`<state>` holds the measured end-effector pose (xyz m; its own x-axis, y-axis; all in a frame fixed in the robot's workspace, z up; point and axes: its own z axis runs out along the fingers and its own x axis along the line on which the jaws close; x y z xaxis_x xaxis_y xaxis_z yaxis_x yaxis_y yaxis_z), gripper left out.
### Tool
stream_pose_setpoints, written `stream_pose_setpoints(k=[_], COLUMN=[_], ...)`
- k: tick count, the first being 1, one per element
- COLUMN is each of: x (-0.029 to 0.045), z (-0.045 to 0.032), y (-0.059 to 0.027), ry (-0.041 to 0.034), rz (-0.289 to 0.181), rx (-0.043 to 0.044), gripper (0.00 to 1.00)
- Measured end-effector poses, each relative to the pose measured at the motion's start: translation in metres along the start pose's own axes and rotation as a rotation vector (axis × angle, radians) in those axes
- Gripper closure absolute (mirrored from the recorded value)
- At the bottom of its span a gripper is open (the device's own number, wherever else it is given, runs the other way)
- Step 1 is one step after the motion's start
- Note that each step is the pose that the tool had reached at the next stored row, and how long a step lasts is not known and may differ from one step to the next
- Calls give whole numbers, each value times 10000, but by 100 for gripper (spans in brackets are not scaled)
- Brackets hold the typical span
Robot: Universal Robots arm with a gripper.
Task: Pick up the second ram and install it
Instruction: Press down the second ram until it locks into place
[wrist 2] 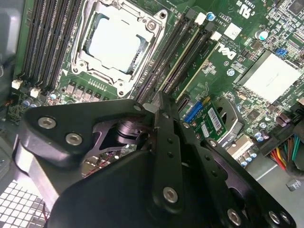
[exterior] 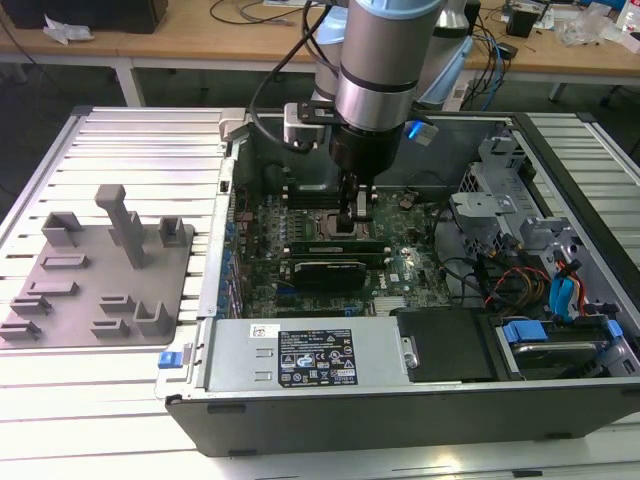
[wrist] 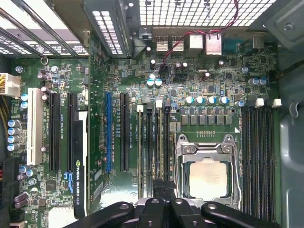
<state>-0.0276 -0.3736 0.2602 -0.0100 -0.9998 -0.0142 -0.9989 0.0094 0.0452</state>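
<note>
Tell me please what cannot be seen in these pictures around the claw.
1. Exterior view: the arm partly covers the claw and the spot below it.
2. Second wrist view: the claw's own body hides the near ends of the memory slots.
3. First wrist view: the claw is cut off by the picture edge.

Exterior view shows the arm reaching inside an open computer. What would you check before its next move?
1. Case open, motherboard exposed: ok.
2. Gripper over the memory slots, beside the processor socket: ok.
3. Second ram held or seated in a slot: cannot tell.
4. Cables lying away from the memory slots: ok.
</note>
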Motion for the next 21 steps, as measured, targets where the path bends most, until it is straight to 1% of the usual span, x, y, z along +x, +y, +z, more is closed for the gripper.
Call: stream_pose_setpoints(k=[7,11,13,18,21], x=[0,0,-1,-1,-2], z=[0,-2,-3,-5,-7], y=[-7,-34,-64,-103,-151], ry=[0,0,0,0,0], rz=[0,-1,0,-1,0], rx=[0,0,0,0,0], gripper=[92,92,92,92,92])
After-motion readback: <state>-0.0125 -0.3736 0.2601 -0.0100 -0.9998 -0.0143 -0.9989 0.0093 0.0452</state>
